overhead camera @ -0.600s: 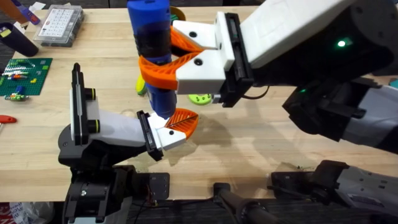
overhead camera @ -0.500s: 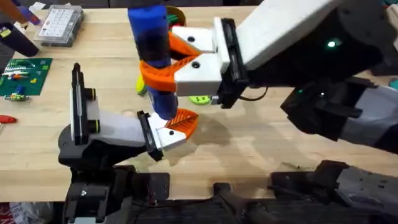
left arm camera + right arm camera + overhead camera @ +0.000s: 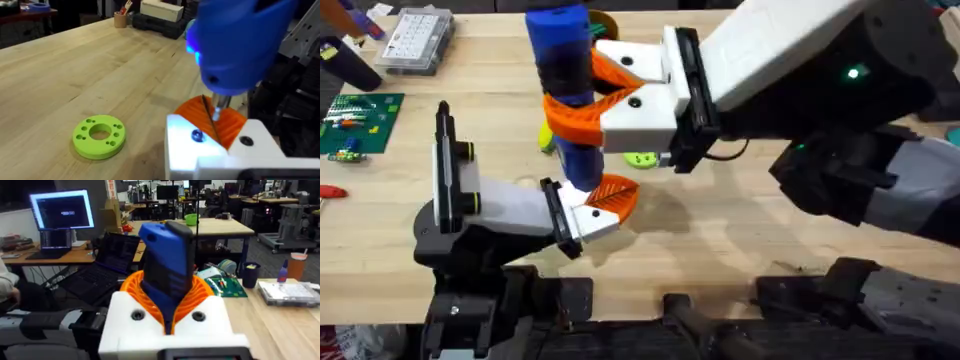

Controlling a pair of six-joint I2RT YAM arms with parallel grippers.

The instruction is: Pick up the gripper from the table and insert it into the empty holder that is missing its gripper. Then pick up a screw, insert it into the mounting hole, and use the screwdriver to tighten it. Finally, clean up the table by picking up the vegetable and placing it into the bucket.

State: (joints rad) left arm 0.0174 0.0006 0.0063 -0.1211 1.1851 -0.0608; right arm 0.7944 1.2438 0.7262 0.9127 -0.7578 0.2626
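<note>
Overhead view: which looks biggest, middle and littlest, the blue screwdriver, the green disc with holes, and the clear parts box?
1. The screwdriver, though it is held up nearer the camera, which enlarges it.
2. The parts box.
3. The green disc, partly hidden under the right end effector, so its place is less sure.

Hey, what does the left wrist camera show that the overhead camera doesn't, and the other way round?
Left wrist alone: the metal bit below the screwdriver's blue body, pointing down at orange ribbed pads, and a glowing blue light on the tool's side.

Overhead alone: the right gripper clamped round the screwdriver, a clear parts box and a green board.

Both: the screwdriver, the lime-green disc and the wooden table.
</note>
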